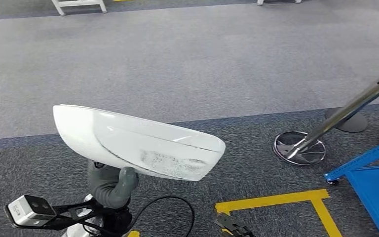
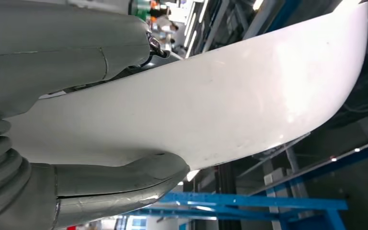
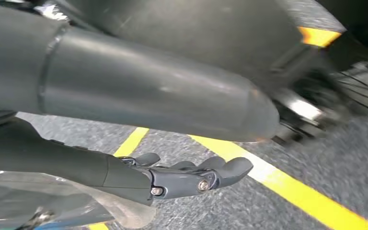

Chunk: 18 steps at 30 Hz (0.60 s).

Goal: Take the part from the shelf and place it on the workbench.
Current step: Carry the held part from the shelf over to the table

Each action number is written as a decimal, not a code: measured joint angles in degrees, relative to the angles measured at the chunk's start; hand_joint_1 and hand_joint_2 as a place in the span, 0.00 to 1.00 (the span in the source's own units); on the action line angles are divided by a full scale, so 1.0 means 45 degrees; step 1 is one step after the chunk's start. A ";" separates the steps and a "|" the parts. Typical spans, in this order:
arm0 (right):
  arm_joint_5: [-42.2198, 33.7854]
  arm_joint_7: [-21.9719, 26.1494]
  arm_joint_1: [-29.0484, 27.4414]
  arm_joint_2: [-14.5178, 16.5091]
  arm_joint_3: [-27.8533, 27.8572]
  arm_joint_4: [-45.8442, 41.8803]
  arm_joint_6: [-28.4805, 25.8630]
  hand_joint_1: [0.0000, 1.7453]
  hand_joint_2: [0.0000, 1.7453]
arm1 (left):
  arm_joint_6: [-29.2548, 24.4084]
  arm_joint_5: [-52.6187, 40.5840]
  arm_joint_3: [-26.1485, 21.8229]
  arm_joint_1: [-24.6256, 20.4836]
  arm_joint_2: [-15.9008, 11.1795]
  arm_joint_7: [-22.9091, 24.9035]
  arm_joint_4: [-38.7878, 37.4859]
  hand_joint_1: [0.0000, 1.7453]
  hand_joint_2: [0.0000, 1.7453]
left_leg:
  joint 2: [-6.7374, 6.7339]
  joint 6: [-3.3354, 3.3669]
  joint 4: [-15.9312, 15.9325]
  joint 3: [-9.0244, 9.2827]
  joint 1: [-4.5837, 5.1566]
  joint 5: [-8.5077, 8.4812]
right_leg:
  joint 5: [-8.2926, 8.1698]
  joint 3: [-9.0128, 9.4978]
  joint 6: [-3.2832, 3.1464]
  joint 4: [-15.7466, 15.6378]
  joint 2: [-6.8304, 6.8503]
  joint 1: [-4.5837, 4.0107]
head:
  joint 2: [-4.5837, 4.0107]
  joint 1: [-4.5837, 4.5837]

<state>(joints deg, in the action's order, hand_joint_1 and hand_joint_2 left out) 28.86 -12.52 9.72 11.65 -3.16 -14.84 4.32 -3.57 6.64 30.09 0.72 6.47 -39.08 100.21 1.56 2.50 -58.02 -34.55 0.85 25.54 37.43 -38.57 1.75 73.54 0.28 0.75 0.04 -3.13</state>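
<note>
Gripped from below, the white part sits on top of the left hand in the head view, tilted, above grey carpet with yellow tape and a blue frame to the right. Left wrist view: thumb and fingers clamp the part's curved shell. Right wrist view: the right hand hangs over the floor with fingers loosely extended, holding nothing.
</note>
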 joint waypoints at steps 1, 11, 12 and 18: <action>0.0001 -0.0004 -0.0023 -0.0018 -0.0001 0.0004 0.0000 0.00 0.00 | -0.0001 0.0000 0.0001 0.0008 -0.0001 0.0000 0.0000 1.00 1.00 | 0.0192 -0.0013 -0.0018 0.0006 -0.0012 0.0011 | -0.0152 -0.0186 0.0027 0.0144 -0.0023 0.0005 | 0.0000 -0.0001; -0.0374 0.0217 -0.0086 -0.0022 0.0021 0.0029 -0.0108 0.00 0.00 | -0.0266 -0.0210 0.0004 0.0023 -0.0171 0.0000 0.0007 1.00 1.00 | 0.0865 -0.0598 -0.0818 -0.0397 -0.0150 0.0394 | -0.1755 0.1182 -0.0243 -0.2917 -0.0553 0.0154 | 0.0000 -0.0084; -0.0386 0.0227 -0.0112 -0.0018 0.0022 0.0033 -0.0106 0.00 0.00 | -0.0216 -0.0156 -0.0028 0.0055 -0.0197 0.0000 0.0027 1.00 1.00 | 0.0474 -0.0647 -0.1358 -0.0646 -0.0139 0.0680 | -0.1737 0.1222 -0.0315 -0.2933 -0.0378 0.0143 | 0.0000 -0.0133; -0.0426 0.0231 -0.0259 -0.0053 0.0026 0.0068 -0.0159 0.00 0.00 | -0.0001 -0.0102 -0.0393 0.0449 -0.0289 0.0000 0.0149 1.00 1.00 | -0.0287 -0.0530 -0.3017 -0.1467 -0.0095 0.0903 | -0.1529 0.1407 -0.0495 -0.2936 0.0708 -0.0069 | 0.0000 -0.0199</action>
<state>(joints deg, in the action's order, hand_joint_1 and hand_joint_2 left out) 26.94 -11.48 8.56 11.41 -3.04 -14.53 3.61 -3.57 6.19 28.32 2.74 5.17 -39.08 100.89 0.27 0.12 -71.59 -41.15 0.42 29.60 30.55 -32.24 -0.48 60.33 3.46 0.44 0.04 -4.02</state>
